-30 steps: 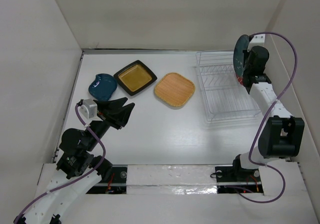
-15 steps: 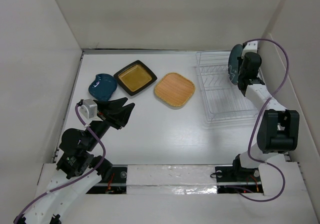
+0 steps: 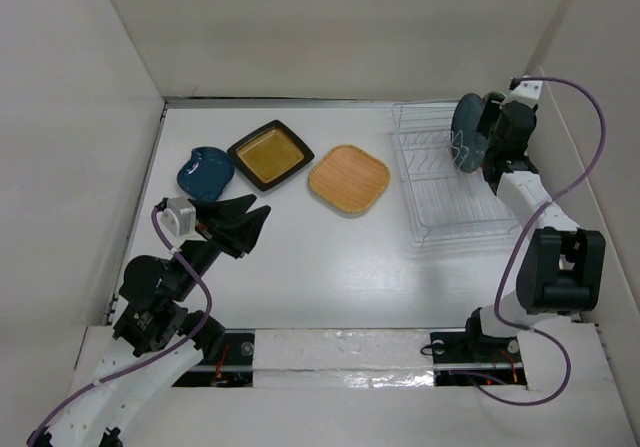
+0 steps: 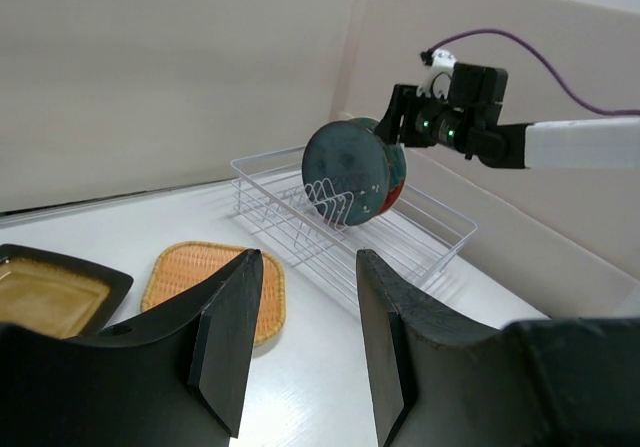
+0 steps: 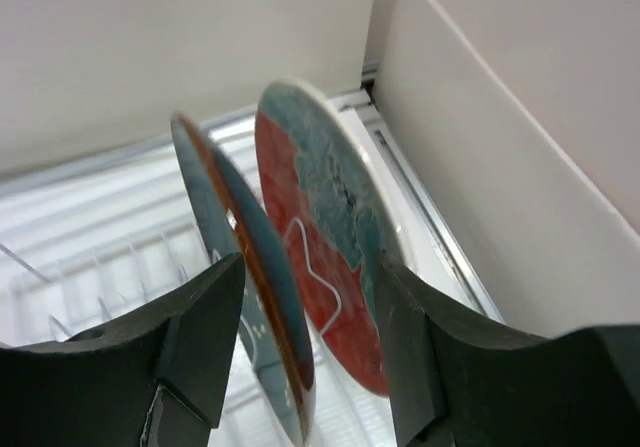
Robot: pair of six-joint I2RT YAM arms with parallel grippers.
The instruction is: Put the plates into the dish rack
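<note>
Where they stand on edge at the far end of the dish rack (image 3: 450, 195), two plates are already in: the dark teal plate (image 3: 466, 135) and the red plate with teal pattern (image 5: 330, 267). Teal one sits nearer the middle of the table, red one behind it, toward the right wall. In the left wrist view only a sliver of red shows past the teal plate's right edge. Both are among the upright prongs, with a wire loop crossing the lower face of each. Both tilt a bit. There is a gap between them at the top, and I can't tell whether they touch lower down.

The rack is at the back right of the table (image 3: 330, 267), with its near half bare wire.

The right gripper (image 5: 308, 262) is at the plates from the right-wall side, fingers spread wide. In its own wrist view both plate edges run down between the two fingers, with no clear gap on either side. It is not clamping anything.

Three plates lie flat at back left to centre. The small blue plate (image 3: 206, 172) is furthest left, and the black-rimmed square plate with yellow centre (image 3: 271, 154) is just beside it. The tan wooden plate (image 3: 349, 179) is next, near the rack's left side but apart from it.

The left gripper (image 4: 310, 267) is over the near left of the table, near the blue plate. Its fingers are apart with nothing between them. It is not touching the table.
</note>
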